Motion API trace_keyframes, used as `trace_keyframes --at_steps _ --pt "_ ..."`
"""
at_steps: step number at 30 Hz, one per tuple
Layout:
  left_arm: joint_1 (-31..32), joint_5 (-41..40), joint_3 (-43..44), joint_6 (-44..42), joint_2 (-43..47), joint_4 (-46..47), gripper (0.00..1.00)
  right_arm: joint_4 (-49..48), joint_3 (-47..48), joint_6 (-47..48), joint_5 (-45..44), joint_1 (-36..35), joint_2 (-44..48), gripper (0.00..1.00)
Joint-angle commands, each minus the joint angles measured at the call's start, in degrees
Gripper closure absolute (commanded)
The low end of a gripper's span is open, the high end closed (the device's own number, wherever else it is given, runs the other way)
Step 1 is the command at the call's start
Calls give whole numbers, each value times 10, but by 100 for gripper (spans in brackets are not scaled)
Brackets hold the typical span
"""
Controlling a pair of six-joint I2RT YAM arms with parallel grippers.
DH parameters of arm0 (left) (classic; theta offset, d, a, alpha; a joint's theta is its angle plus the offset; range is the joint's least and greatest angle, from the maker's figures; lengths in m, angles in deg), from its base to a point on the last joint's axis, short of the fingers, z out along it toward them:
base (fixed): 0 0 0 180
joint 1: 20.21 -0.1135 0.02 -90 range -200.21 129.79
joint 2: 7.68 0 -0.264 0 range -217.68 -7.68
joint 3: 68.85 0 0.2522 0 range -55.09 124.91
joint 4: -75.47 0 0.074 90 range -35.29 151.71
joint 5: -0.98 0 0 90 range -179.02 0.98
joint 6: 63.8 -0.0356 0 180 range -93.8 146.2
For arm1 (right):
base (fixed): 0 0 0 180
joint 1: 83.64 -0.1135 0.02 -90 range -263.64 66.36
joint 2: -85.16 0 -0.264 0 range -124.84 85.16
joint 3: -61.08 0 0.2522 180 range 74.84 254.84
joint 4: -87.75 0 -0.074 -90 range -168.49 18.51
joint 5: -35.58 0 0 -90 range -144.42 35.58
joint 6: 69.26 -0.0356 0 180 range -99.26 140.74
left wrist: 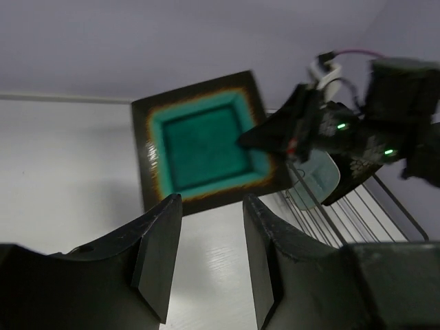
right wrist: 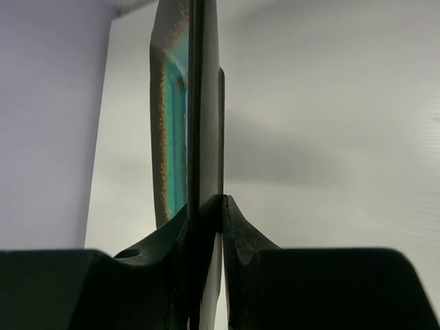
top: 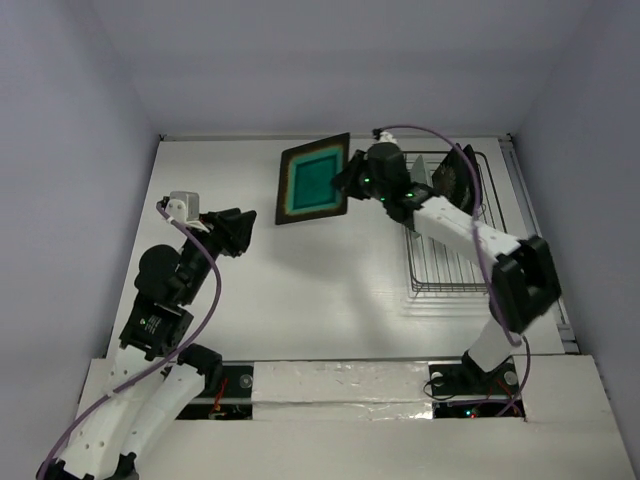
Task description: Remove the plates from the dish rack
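Note:
My right gripper (top: 348, 182) is shut on the right edge of the teal-centred square plate (top: 313, 180) and holds it upright above the table, left of the dish rack (top: 448, 235). The right wrist view shows the plate edge-on (right wrist: 180, 103) between the jaws. The left wrist view shows the plate's face (left wrist: 203, 143). A pale mint-green plate (left wrist: 315, 177) and a dark patterned plate (top: 455, 180) stand in the rack's far end. My left gripper (top: 246, 226) is open and empty, left of the held plate and apart from it.
The wire rack sits at the right side of the white table (top: 300, 300). Grey walls close in the back and sides. The right arm (top: 480, 245) reaches over the rack.

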Motion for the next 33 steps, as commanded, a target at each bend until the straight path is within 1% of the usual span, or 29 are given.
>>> trace_keyframes --at_steps 1,2,3,4,5,7,8,10,13,15,16,17,18,20,21,23,24,25,27,29,30,33 --pt "-2 -24 6 -5 -2 10 62 -243 98 -108 -28 -51 -71 100" --pt "-2 -24 5 -5 0 10 62 -253 111 -117 -30 -59 -96 100" --pt "-2 -24 5 -6 2 10 62 -252 147 -133 -33 -66 -121 100" --pt "-2 -24 3 -5 3 9 62 -248 167 -140 -35 -73 -145 100" --pt "-2 -23 3 -5 3 9 62 -248 185 -146 -35 -86 -191 100" --pt "-2 -23 1 -4 5 9 61 -237 237 -160 -40 -97 -231 100" --pt "-2 -20 1 -4 4 10 61 -231 252 -166 -41 -104 -266 100" --pt "-2 -18 1 -4 4 10 61 -226 279 -179 -42 -104 -293 100" --pt "-2 -13 0 -4 3 10 61 -220 293 -197 -21 -110 -336 100" --pt "-2 -13 0 -4 6 10 61 -220 285 -207 -7 -110 -355 100" --pt "-2 -13 0 -5 5 10 61 -222 278 -210 -5 -110 -358 98" --pt "-2 -12 0 -5 6 10 61 -224 262 -212 -5 -110 -360 93" --pt "-2 -12 0 -5 5 10 61 -224 254 -212 15 -110 -361 75" --pt "-2 -9 0 -5 4 9 61 -217 242 -211 26 -110 -364 49" --pt "-2 -9 1 -5 3 9 61 -193 241 -199 30 -110 -364 29" --pt "-2 -7 1 -5 2 8 60 -160 249 -180 36 -110 -365 15" --pt "-2 -7 1 -5 2 8 60 -141 255 -159 32 -110 -365 10" --pt "-2 -7 1 -5 2 8 60 -111 261 -150 30 -110 -363 3" --pt "-7 -5 1 -4 0 8 60 -74 264 -121 23 -110 -359 0" --pt "-7 -1 1 -4 -2 9 60 -53 270 -105 17 -110 -357 0" --pt "-7 -1 1 -4 -3 10 60 -21 276 -87 10 -110 -356 0" --pt "-7 -2 1 -4 -3 9 60 35 295 -49 3 -110 -357 0"
